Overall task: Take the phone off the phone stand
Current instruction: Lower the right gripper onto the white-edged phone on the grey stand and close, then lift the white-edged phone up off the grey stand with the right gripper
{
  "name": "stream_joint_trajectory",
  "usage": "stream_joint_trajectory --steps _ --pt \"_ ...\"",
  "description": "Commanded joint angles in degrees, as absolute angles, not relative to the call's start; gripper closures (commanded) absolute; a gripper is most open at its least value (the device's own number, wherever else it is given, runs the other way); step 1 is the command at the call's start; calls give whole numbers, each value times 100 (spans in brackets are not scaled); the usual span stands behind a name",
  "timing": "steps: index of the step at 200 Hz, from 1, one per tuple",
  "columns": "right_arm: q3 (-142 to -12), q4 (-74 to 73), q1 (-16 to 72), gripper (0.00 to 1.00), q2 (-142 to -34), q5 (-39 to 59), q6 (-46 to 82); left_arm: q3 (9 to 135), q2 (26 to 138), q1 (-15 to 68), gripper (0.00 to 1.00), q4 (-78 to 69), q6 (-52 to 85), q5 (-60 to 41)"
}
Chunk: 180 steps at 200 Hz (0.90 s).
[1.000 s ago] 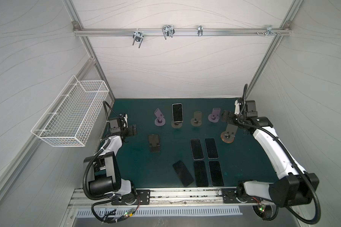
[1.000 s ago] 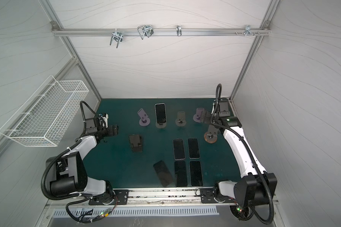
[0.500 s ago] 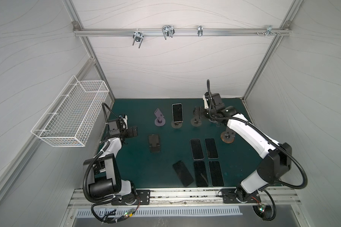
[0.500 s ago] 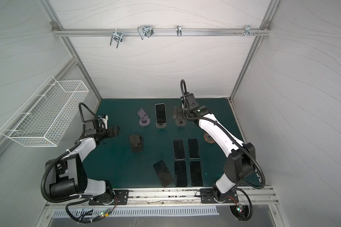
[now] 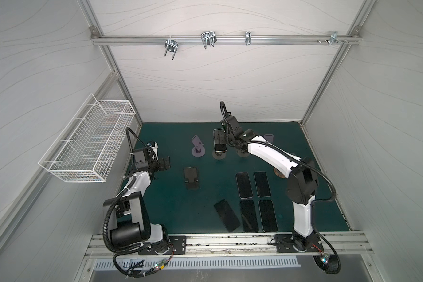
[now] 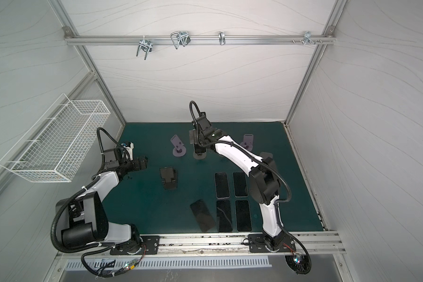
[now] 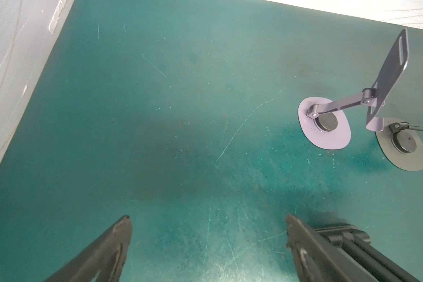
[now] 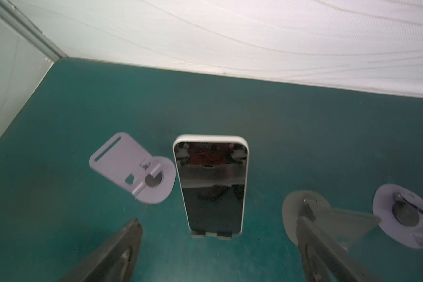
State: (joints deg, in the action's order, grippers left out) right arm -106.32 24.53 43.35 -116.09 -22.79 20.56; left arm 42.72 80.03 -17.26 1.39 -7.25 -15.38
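1. My right gripper (image 8: 219,218) is wide open and holds nothing; it hangs just in front of the phone (image 8: 210,185), with one finger to each side and not touching it.
2. The phone leans upright in its phone stand (image 8: 210,235), near the back of the green desk (image 5: 171,210); a lilac stand (image 8: 132,168) is just beside it.
3. My left gripper (image 7: 206,217) is wide open too; it is over the desk at the left side, well apart from the phone.

Dark green table (image 5: 171,210), pretty scuffed up. Toward the front, four black phones (image 5: 244,185) lie flat in a two-by-two block, with a fifth phone (image 5: 227,218) lying skewed just beside them. A black folded stand (image 5: 191,177) lies flat mid-table. Along the back sit a purple stand (image 5: 197,151), a grey stand (image 7: 405,160) and a second purple stand (image 6: 247,144)
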Motion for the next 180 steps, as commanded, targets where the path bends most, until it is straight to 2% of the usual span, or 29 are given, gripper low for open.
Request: stream_joint_trajectory --steps 1,180 --pt "-11019 2311 4376 1 -11935 -2691 2212 4281 7877 -1765 0 -119 -728 -1512" --pt "-12197 2405 4383 3 -13479 -2674 2340 4297 7902 -1773 0 -121 -670 -1402"
